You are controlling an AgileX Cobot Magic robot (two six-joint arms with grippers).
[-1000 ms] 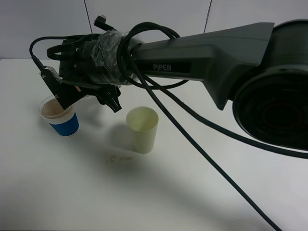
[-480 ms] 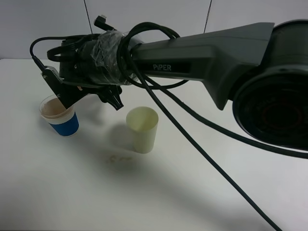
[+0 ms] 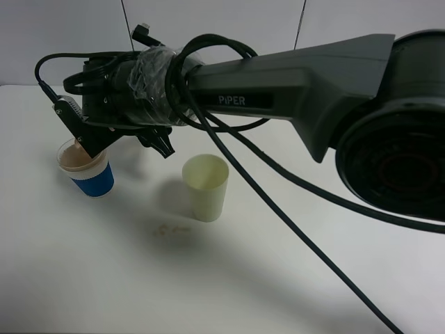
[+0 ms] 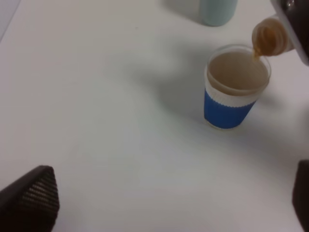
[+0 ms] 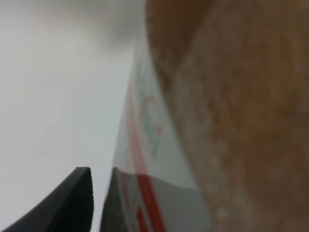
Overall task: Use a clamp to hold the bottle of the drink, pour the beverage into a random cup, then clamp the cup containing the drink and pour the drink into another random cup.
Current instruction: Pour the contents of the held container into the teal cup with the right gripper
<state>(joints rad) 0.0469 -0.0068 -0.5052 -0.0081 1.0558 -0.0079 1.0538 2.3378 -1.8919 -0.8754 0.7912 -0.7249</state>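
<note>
We show our thick dark grey arm (image 3: 292, 76)
It carries white "PIPER" lettering (image 3: 233, 100), looped black cables (image 3: 177, 87), clear plastic wrap (image 3: 149, 68) and black jaws.

1. Two cups are standing on the white table (image 3: 278, 278): one blue cup (image 4: 229, 104), one pale yellow-green tumbler (image 3: 206, 188).
2. One bottle (image 4: 273, 38) is showing.
3. Two grippers are showing: left gripper (image 4: 164, 200), right gripper (image 3: 119, 139).
</note>
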